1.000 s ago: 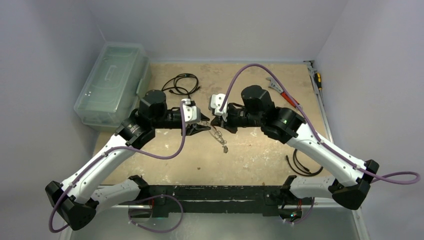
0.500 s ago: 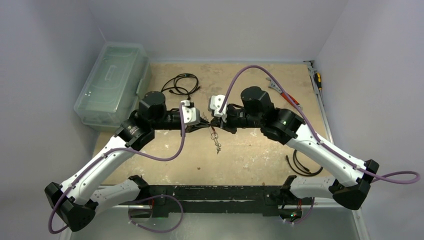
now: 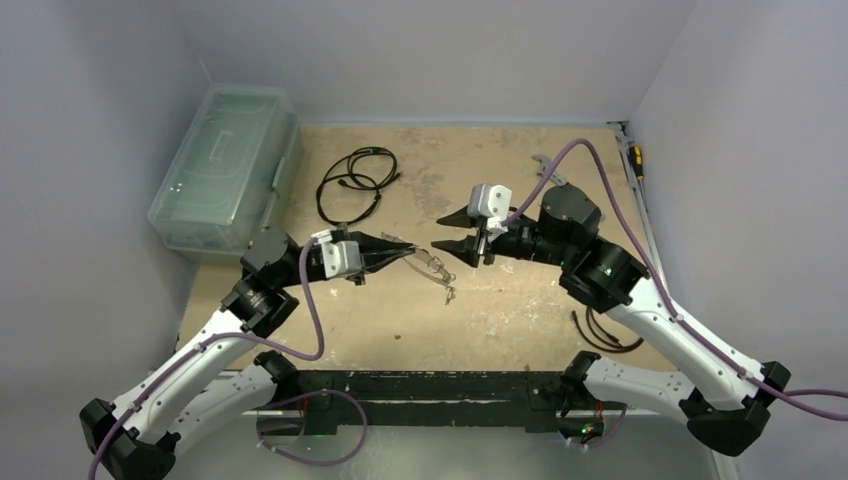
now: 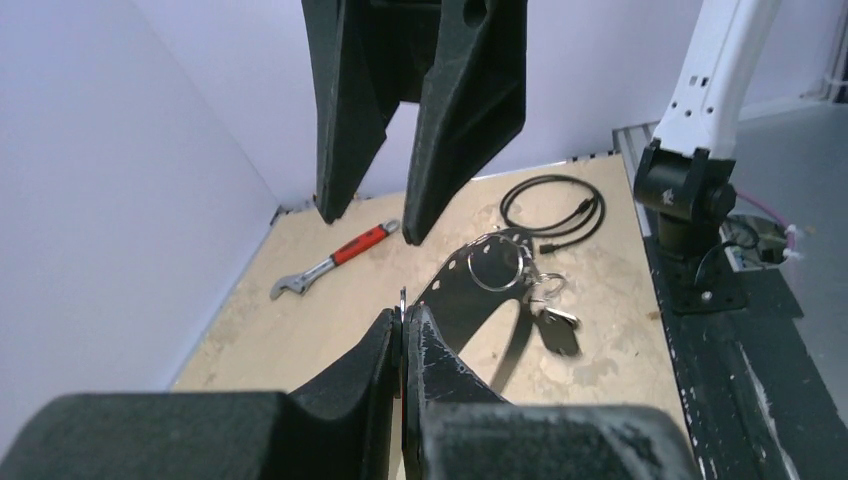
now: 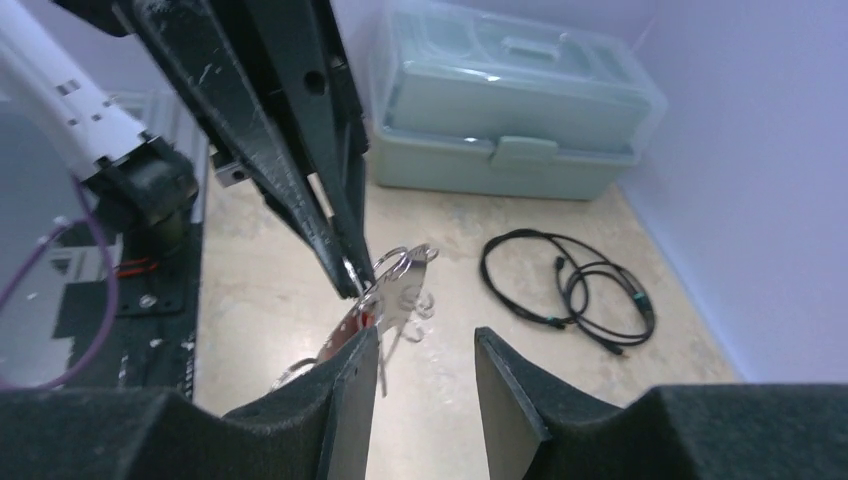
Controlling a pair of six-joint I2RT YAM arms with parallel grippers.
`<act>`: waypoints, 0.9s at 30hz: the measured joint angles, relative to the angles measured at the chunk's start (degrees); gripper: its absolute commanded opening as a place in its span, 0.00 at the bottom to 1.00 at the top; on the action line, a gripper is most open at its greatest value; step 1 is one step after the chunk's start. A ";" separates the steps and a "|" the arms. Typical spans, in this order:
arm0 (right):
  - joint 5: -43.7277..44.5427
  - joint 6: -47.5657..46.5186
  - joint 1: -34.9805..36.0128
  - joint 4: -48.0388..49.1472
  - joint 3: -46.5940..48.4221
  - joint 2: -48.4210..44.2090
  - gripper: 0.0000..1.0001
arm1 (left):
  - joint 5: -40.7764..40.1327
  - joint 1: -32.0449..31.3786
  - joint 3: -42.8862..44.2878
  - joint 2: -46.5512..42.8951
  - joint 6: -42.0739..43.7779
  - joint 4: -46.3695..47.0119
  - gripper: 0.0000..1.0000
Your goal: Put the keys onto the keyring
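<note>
My left gripper (image 3: 400, 253) is shut on the thin wire of the keyring (image 3: 428, 264) and holds it above the table. The keys (image 3: 449, 293) dangle from the far end of the keyring. In the left wrist view the jaws (image 4: 403, 318) pinch the wire; the keyring (image 4: 497, 266) and a dark-headed key (image 4: 558, 322) hang beyond. My right gripper (image 3: 440, 233) is open, facing the keyring from the right and just clear of it. In the right wrist view (image 5: 425, 345) the keyring (image 5: 402, 283) hangs ahead, with a bit of red tag (image 5: 368, 318) by one finger.
A clear plastic box (image 3: 225, 165) stands at the far left. A coiled black cable (image 3: 355, 180) lies behind the grippers, and another (image 3: 600, 330) near the right arm. A red-handled wrench (image 4: 335, 262) lies far right. Tools (image 3: 635, 155) lie along the right edge.
The two grippers met at the keyring; now they have drawn apart. The right gripper moved right and stands open. The left arm rose a little and turned, still holding the keyring.
</note>
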 measured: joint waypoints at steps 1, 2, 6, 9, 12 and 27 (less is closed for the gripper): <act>-1.29 0.42 -0.26 0.94 -0.37 0.09 0.44 | 0.17 0.00 -0.83 -0.24 -1.18 1.88 0.00; -2.51 0.85 -0.35 1.53 -0.85 0.17 0.45 | 0.35 0.00 -1.75 -0.46 -2.51 3.96 0.00; -6.71 2.64 -0.59 3.26 -2.43 1.05 0.46 | 1.05 0.00 -3.50 -0.52 -6.82 9.97 0.00; -9.11 3.87 -0.70 4.59 -2.93 1.86 0.45 | 1.38 0.00 -3.80 -0.42 -9.55 13.97 0.00; -11.06 5.03 -0.72 5.81 -3.34 2.47 0.44 | 1.75 0.00 -4.07 0.15 -11.91 18.21 0.00; -13.38 8.76 -1.05 10.16 -4.66 3.41 0.38 | 2.56 0.00 -4.81 2.54 -15.72 24.44 0.00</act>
